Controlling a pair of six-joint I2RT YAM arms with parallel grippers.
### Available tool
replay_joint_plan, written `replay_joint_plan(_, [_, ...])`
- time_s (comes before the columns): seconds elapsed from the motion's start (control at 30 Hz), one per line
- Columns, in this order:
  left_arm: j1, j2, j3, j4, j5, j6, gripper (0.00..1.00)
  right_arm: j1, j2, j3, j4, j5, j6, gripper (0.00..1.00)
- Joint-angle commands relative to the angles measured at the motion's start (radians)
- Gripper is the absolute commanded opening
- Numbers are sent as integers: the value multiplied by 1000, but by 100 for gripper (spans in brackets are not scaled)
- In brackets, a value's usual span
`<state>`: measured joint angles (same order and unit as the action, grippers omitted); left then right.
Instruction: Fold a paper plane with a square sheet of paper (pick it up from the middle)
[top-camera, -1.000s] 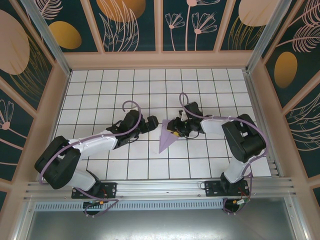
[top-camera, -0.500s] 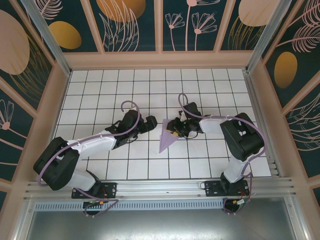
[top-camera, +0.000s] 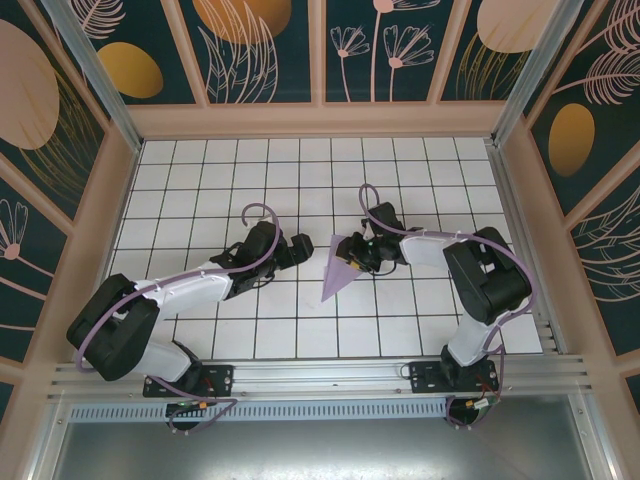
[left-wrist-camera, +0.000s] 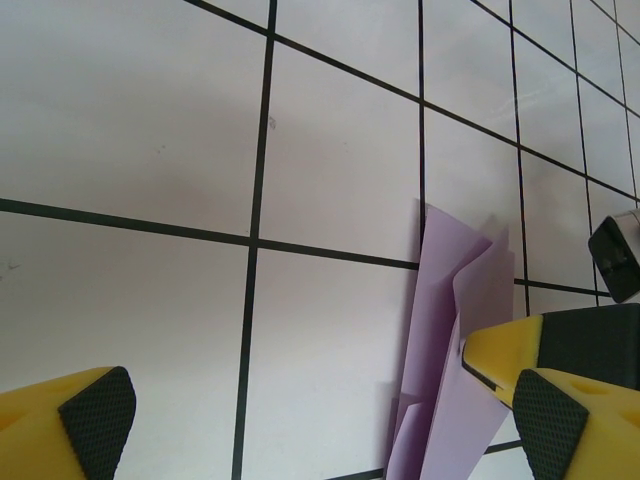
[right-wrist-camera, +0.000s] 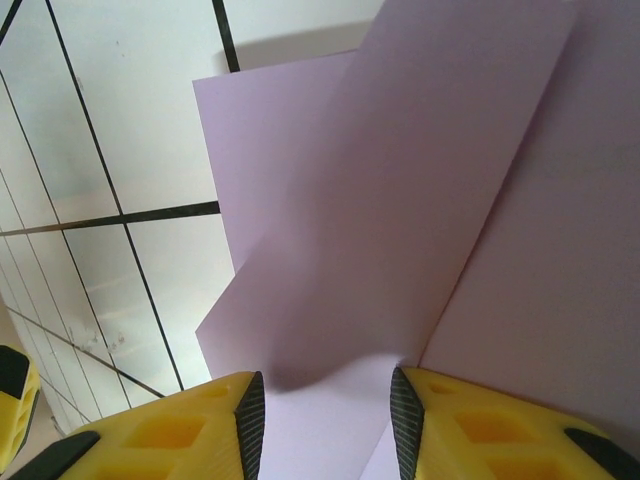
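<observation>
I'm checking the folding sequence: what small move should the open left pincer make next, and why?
Probably ease the left pincer rightward to straddle the edge of the folded paper. Its jaws stand wide open just beside the paper, while the right pincer is part open over the paper.

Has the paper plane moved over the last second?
Yes, slightly. The paper plane's far end has swung right across the grid, while its near tip stays on the same tile.
</observation>
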<state>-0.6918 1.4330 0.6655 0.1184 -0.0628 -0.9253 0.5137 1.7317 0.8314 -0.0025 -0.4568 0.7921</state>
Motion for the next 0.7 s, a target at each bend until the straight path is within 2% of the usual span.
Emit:
replay_joint_plan(0.0, [8, -20, -9, -16, -17, -6, 99, -6, -66, 16, -30, 53, 7, 43])
replay_joint_plan(0.2, [9, -16, -9, -14, -14, -6, 99, -19, -50, 5, -39, 85, 34, 45])
replay_joint_plan(0.67, [10, -11, -5, -17, -10, -7, 99, -11, 21, 20, 12, -13, 33, 43])
